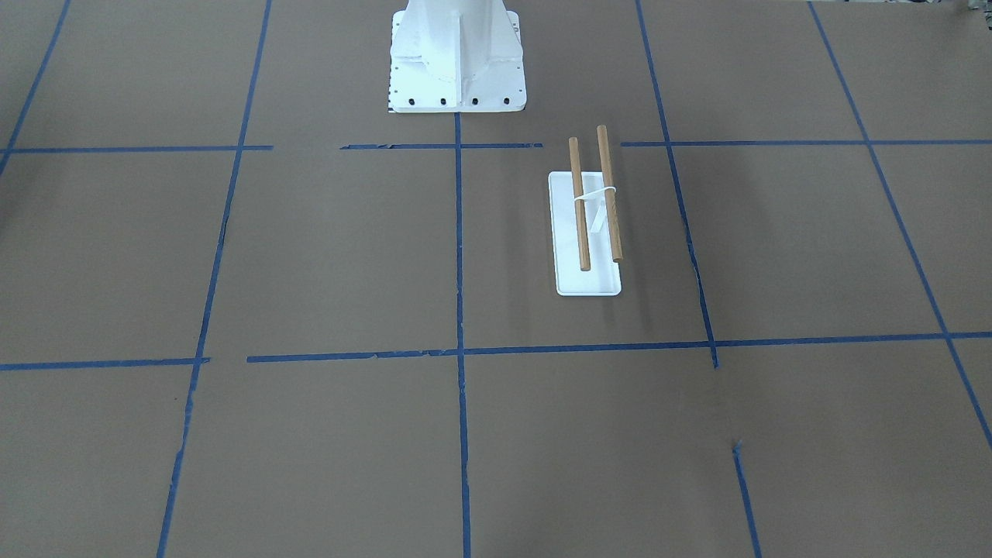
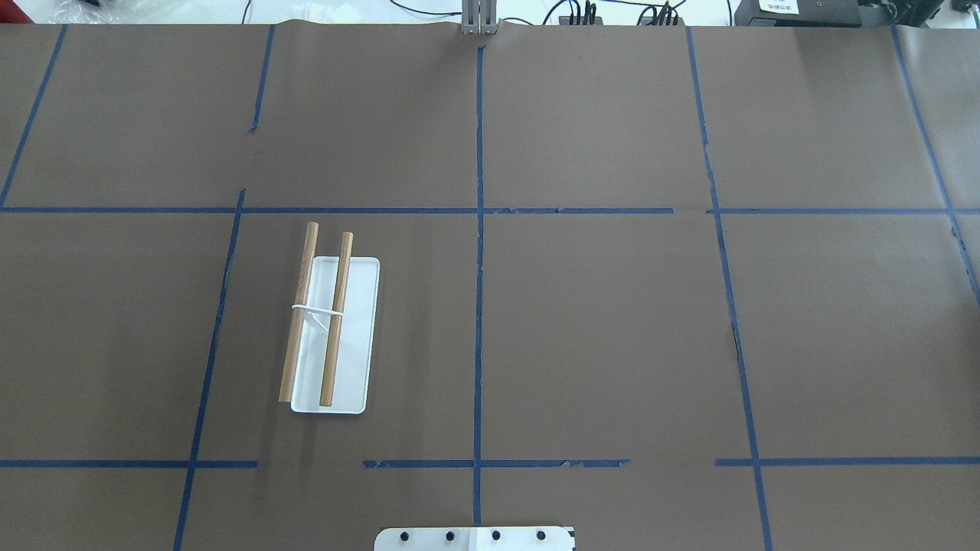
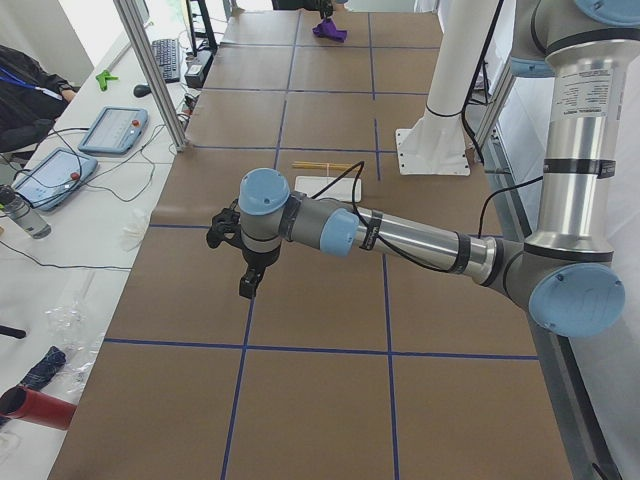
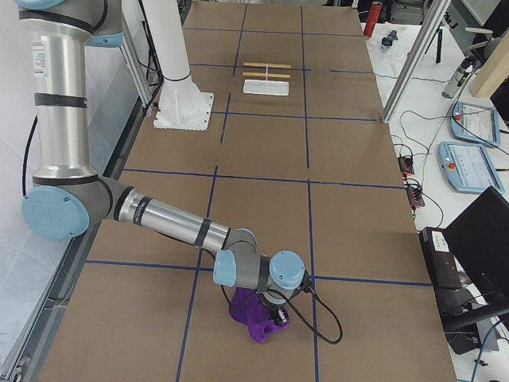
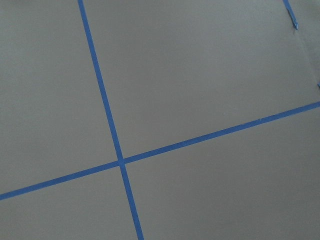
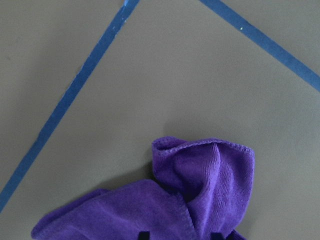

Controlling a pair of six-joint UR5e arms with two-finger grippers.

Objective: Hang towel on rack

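Note:
The rack (image 1: pixel 588 283) stands bare, with its white base and two brown dowels, on the robot's left half of the table; it also shows in the overhead view (image 2: pixel 360 337). The purple towel (image 6: pixel 200 190) lies bunched far off at the right end of the table (image 4: pixel 253 322). My right gripper (image 6: pixel 179 235) is down on the towel, its two dark fingertips (image 6: pixel 144 235) sunk into the cloth, and is closing on it. My left gripper (image 3: pixel 248 285) hangs empty above the bare table near the left end; it is wide open.
The white bolted pedestal (image 1: pixel 457 62) stands at the robot's side of the table. Blue tape lines (image 2: pixel 478 229) mark a grid on the brown cover. Tablets, cables and a keyboard (image 3: pixel 165 55) lie on the side benches beyond the table's far edge.

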